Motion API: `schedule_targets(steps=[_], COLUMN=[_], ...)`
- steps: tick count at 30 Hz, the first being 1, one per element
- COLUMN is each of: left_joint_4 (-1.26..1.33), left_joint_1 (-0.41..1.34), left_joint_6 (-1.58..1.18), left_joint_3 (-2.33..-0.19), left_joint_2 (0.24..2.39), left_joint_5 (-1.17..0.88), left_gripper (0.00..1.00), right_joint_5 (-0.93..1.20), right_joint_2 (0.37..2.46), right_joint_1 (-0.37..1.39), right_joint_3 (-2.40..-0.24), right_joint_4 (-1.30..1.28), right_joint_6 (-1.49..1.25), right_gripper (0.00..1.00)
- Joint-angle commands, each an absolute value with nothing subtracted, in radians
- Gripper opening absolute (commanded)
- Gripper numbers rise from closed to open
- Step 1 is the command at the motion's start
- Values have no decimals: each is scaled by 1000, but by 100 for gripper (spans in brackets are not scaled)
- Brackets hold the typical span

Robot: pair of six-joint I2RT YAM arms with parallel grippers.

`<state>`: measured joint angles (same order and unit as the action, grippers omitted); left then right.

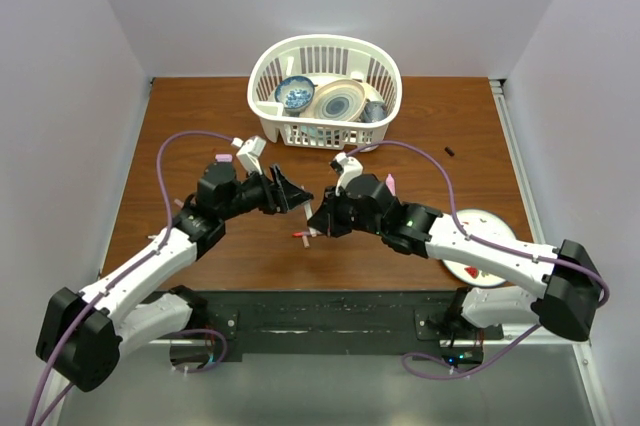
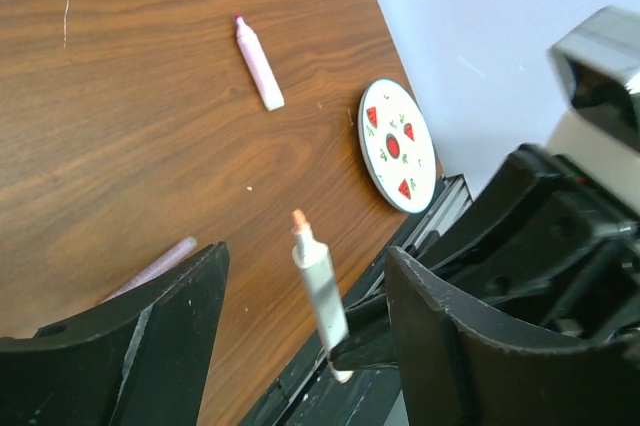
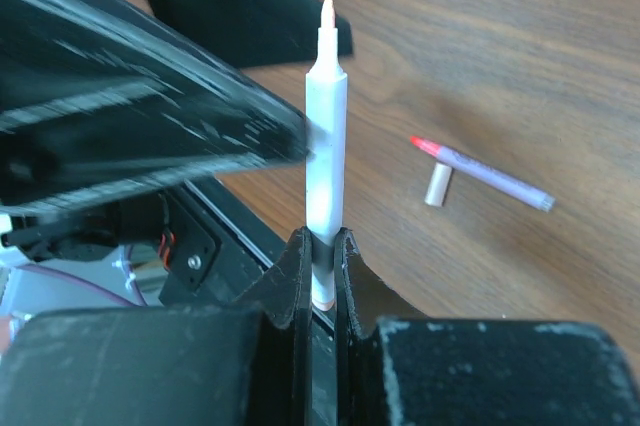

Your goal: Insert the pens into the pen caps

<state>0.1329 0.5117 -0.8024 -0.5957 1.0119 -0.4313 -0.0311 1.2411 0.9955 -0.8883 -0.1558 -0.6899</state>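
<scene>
My right gripper (image 3: pixel 322 241) is shut on the lower end of a white pen (image 3: pixel 325 126) and holds it upright, its bare orange-pink tip pointing up. My left gripper (image 2: pixel 305 261) is open, its two black fingers (image 2: pixel 170 336) on either side of that pen (image 2: pixel 320 291) with a gap on each side. A lilac pen with a red tip (image 3: pixel 490 174) lies on the table beside a small pale cap (image 3: pixel 437 184). A pink highlighter (image 2: pixel 258 61) lies farther out. A small black cap (image 1: pixel 449 152) rests at the far right. Both grippers meet mid-table, the left (image 1: pixel 290 191) and the right (image 1: pixel 322 221).
A white basket (image 1: pixel 262 71) with bowls stands at the back centre. A watermelon-patterned plate (image 2: pixel 398 146) lies near the front right edge, partly under the right arm. A small pink piece (image 1: pixel 224 158) sits behind the left wrist.
</scene>
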Motion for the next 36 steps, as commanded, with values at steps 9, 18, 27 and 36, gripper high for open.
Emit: schedule_targets(steps=[9, 18, 27, 36], left_joint_4=[268, 368, 530, 609], left_joint_1=[525, 526, 526, 526], left_joint_6=[-859, -903, -994, -1035], left_joint_3=[-552, -528, -482, -453], left_joint_2=[1023, 999, 913, 893], left_joint_5=[-462, -555, -655, -680], left_gripper=[44, 0, 0, 0], right_joint_5=[-57, 90, 186, 219], right_joint_2=[1230, 1186, 1081, 1092], right_joint_1=[1015, 1017, 1015, 1017], right_joint_3=[-939, -867, -761, -729], right_joint_4=[-91, 14, 173, 230], right_joint_6=[-709, -730, -767, -796], right_gripper=[0, 31, 38, 35])
